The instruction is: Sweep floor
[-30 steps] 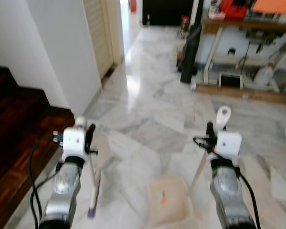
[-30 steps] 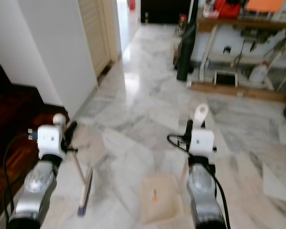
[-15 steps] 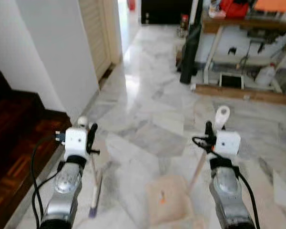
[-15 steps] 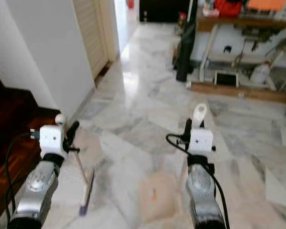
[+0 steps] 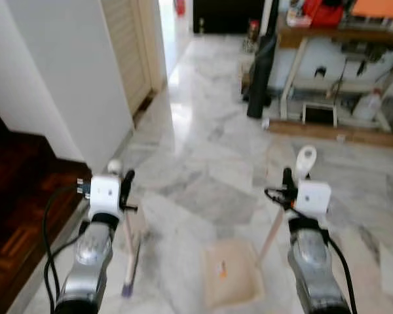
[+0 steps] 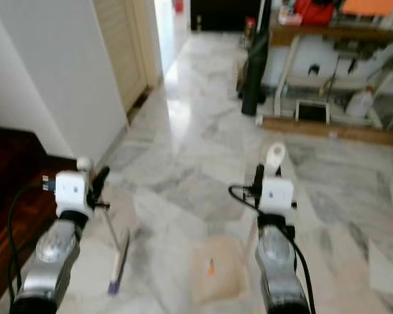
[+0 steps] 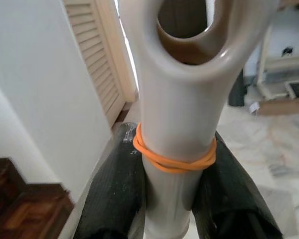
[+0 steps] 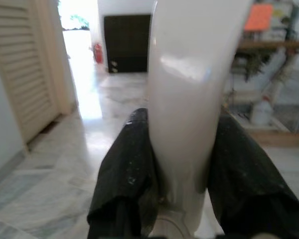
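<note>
**Both grippers clamped on sweeping tools over marble floor**

Nearest the camera, the two silver arms reach forward side by side. The left gripper [image 5: 124, 190] is closed on the pale handle of a broom [image 5: 130, 252]. In the left wrist view its two black fingers [image 7: 117, 186] press against either side of the handle, just below an orange rubber band [image 7: 173, 159] wound round the shaft; the handle ends in a hanging loop above. The shaft slopes down from the gripper to a dark purple tip [image 5: 126, 290] close to the floor.

The right gripper [image 5: 288, 186] grips the white handle of a dustpan [image 5: 232, 273]. The right wrist view shows the handle pinched between both fingers [image 8: 124, 184]. The beige pan rests on the floor between the two arms, nearer the right one, with a small orange mark [image 5: 223, 268] on its surface.

The marble floor [image 5: 209, 163] is grey-veined white and glossy, with a bright reflection toward the corridor. On the left, dark wooden stairs adjoin a white wall [image 5: 72, 72], followed by a louvred door [image 5: 128, 46].

Farther off on the right, a tall black object [image 5: 262, 72] stands upright beside a cluttered shelf unit [image 5: 340, 59]. Details there are blurred.
</note>
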### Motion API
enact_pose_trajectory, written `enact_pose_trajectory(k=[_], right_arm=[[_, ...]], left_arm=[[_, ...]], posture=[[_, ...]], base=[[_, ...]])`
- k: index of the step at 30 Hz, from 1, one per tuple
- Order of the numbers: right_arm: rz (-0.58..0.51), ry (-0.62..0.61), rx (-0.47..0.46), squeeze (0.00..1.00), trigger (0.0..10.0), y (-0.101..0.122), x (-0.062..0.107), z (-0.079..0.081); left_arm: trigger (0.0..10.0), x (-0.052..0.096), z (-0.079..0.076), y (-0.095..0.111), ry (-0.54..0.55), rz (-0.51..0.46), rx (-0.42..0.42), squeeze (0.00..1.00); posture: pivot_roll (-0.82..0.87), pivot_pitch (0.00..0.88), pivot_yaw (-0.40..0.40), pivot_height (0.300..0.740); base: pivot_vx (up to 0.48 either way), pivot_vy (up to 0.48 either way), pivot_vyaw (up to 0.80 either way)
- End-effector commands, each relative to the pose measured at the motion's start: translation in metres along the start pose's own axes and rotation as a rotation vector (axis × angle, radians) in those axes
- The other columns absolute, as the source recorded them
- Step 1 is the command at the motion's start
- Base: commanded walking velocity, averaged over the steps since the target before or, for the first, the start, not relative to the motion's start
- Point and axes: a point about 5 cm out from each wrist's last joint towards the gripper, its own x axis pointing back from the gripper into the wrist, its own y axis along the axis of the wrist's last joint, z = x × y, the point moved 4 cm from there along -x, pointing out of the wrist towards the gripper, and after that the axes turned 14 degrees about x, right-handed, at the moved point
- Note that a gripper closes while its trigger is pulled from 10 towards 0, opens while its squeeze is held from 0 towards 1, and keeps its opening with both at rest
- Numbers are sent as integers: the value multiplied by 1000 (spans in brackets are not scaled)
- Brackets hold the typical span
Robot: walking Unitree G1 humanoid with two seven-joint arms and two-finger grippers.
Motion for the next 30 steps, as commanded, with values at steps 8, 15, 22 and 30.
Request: enact_pose_trajectory(k=[8,15,22,30], right_arm=[[-50,-9,9,0,10000,13,-7,-3],[-51,-10,9,0,10000,14,-8,-3],[-41,-4,2,0,10000,13,-8,-2],[-34,-2,4,0,10000,12,-8,-2]], left_arm=[[10000,-3,5,12,8,-46,4,0],[10000,-3,6,13,7,-53,8,0],[10000,-2,6,13,9,-57,8,0],[10000,-2,6,13,10,-52,8,0]], posture=[[-5,0,46,740],[-2,0,43,740],[-1,0,42,740],[1,0,39,740]], base=[[149,0,0],[0,0,0],[0,0,0],[0,0,-768]])
